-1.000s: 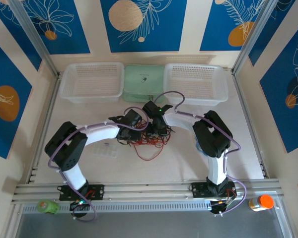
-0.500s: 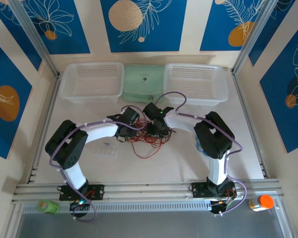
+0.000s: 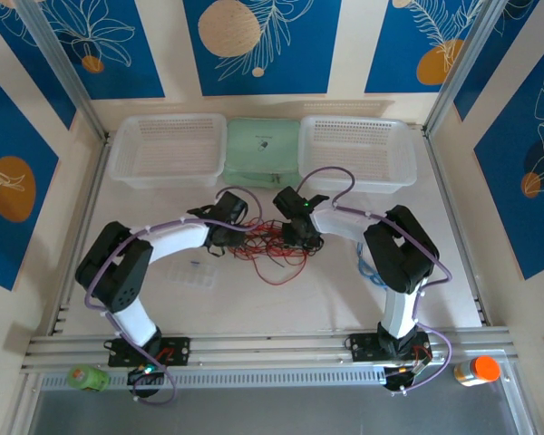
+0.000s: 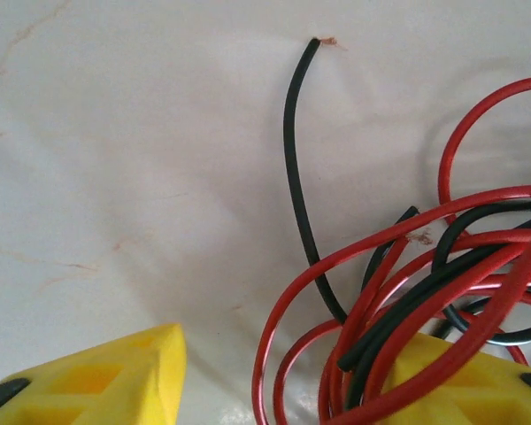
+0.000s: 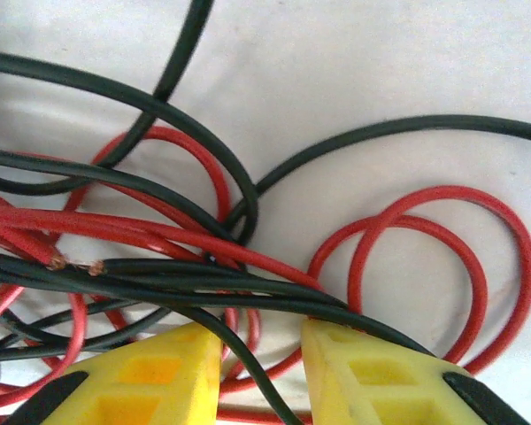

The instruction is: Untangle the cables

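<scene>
Cables (image 3: pixel 272 250): red-black tangled loops | left end effector (image 4: pixel 288 354) released | right end effector (image 5: pixel 261 345) released

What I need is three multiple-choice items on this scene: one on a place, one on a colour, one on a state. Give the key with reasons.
1. Where on the table do the cables lie? A far left corner; B middle; C near right corner.
2. In the left wrist view, the lone strand reaching upward is: A red; B black; C blue.
3. The left tool has its jaws: A wide apart; B shut tight; C pinched on one strand.
Key: B, the bunch sits mid-table; B, that strand is black up to its bare tip; A, bare table shows between its fingers.
</scene>
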